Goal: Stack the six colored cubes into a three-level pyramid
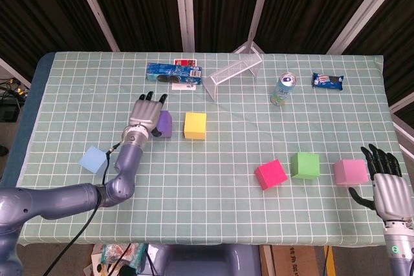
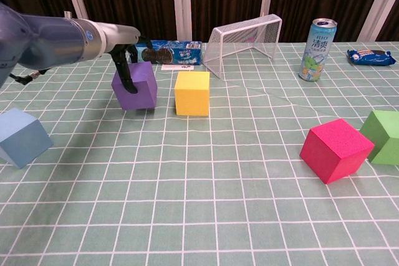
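Note:
My left hand [image 1: 146,113] grips the purple cube [image 2: 135,85] and holds it close to the left of the yellow cube [image 1: 195,125], a small gap between them. The purple cube [image 1: 165,123] is partly hidden by the hand in the head view. A light blue cube [image 1: 94,159] sits near the table's left edge. The red cube [image 1: 270,174], green cube [image 1: 305,165] and pink cube [image 1: 350,171] lie in a row at the right. My right hand [image 1: 387,189] is open by the right edge, just right of the pink cube, holding nothing.
At the back stand a blue cookie pack [image 1: 173,73], a small wire goal [image 1: 234,70], a drink can [image 1: 283,88] and a snack packet [image 1: 327,81]. The green checked cloth [image 1: 213,198] covers the table.

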Available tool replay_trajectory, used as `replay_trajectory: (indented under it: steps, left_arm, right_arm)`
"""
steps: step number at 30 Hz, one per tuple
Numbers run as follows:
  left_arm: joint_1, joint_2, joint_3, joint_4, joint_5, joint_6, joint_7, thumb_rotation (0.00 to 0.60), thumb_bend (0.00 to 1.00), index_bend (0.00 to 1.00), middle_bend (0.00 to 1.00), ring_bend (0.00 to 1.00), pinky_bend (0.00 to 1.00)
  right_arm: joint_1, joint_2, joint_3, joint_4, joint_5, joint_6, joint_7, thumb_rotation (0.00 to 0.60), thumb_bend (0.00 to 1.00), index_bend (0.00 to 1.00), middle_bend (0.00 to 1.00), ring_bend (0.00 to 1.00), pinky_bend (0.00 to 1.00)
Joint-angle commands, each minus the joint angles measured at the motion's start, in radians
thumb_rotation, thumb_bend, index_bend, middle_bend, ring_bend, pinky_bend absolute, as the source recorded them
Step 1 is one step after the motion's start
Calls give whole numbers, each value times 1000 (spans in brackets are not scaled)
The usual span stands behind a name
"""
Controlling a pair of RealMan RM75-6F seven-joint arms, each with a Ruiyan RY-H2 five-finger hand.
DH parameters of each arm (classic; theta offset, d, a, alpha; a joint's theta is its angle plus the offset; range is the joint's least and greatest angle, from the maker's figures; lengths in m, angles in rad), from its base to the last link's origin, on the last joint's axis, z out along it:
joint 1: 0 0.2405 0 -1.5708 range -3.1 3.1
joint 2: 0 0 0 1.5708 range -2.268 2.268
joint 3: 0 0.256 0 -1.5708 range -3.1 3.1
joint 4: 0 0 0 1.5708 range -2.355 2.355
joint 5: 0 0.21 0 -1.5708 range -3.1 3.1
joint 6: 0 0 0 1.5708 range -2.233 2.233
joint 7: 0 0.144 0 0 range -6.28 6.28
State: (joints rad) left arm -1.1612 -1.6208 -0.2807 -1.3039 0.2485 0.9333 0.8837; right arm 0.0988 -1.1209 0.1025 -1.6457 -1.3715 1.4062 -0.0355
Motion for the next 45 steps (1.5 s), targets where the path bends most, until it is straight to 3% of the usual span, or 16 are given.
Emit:
replay_trajectory:
  steps: [1, 25, 45]
  left_arm:
    - [-16, -21, -1, 30, -13, -11, 10, 600, 262, 0, 417, 37, 112]
    - [-107, -127, -7, 198, -76, -92, 66, 600, 266, 0, 387, 37, 112]
    - [-140, -166, -7, 242, -97, -116, 87, 600, 266, 0, 385, 37, 112]
  right_arm:
    - [0, 1, 0, 0, 2, -3, 3, 600, 262, 0, 0, 0, 0]
    - [-6, 27, 1, -12, 29, -21, 36, 600, 263, 0, 0, 0, 0]
    - [-5, 36, 2, -21, 38, -36, 53, 600, 263, 0, 0, 0, 0]
